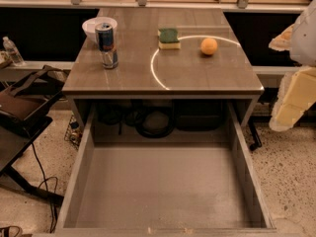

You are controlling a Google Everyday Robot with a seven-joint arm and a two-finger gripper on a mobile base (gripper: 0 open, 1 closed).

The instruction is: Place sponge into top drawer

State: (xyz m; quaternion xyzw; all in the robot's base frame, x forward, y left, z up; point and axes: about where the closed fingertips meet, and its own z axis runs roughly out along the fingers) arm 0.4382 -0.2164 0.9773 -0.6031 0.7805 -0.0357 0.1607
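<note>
The top drawer point(163, 191) lies nearest the camera, pulled fully out from under the table point(207, 78), its flat grey bottom and low side walls in plain view. Behind its back wall, in the shadow under the tabletop, sit coils of dark cable point(154, 123).

The sponge point(169, 38) rests on the tabletop toward the far edge, green side up, well apart from the drawer. The orange ball point(209, 46) lies near it to the right, not touching. A thin bright arc of light point(154, 65) curves across the wood between and in front of them. On the left of the tabletop a drink can point(106, 46) stands upright, just in front of a white bowl point(95, 25).

The gripper point(291, 102) hangs at the right edge of the view, beside the table and off its surface, holding nothing that can be seen; it is wide open. A plastic bottle point(12, 51) stands on a ledge at far left.
</note>
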